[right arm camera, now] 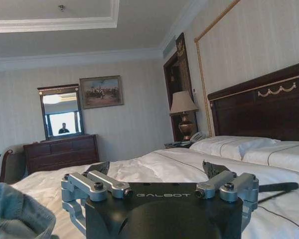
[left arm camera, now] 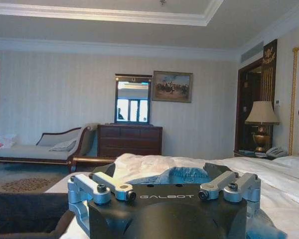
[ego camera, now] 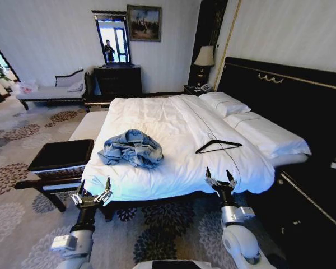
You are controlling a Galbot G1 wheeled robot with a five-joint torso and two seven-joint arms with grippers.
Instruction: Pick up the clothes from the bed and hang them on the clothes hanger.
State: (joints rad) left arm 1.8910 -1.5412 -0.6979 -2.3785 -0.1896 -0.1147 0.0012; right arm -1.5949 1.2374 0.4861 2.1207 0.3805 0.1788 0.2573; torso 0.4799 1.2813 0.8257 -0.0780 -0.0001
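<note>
Nothing picked up yet, so the step in hand looks like the first reach for the clothes. Both grippers sit low at the near edge of the bed (ego camera: 173, 120), fingers spread and empty: left gripper (ego camera: 93, 195) by the near left corner, right gripper (ego camera: 222, 178) further along the same edge toward the pillows. The denim jacket (ego camera: 131, 148) lies crumpled in a heap on the white duvet, ahead of the left gripper and a bit to its inner side, i.e. btw the two arms but closer to the left; from the left wrist it shows as a blue mound (left arm camera: 182, 175) just past the fingers. The hanger (ego camera: 218, 145) lies flat on the duvet straight ahead of the right gripper, near it, and well apart from the jacket; its hook seems to point toward the far side of the bed, hard to tell. To do this well, probably: take the jacket w/ the left, coming down onto the top of the heap and pinching a thick fold near collar or shoulder, not a loose sleeve, so it hangs open when lifted. Don't catch the duvet w/ the denim. The hanger is thin and flat on soft bedding, so the right needs a shallow approach, pressing slightly into the duvet to get a finger under the bar.
</note>
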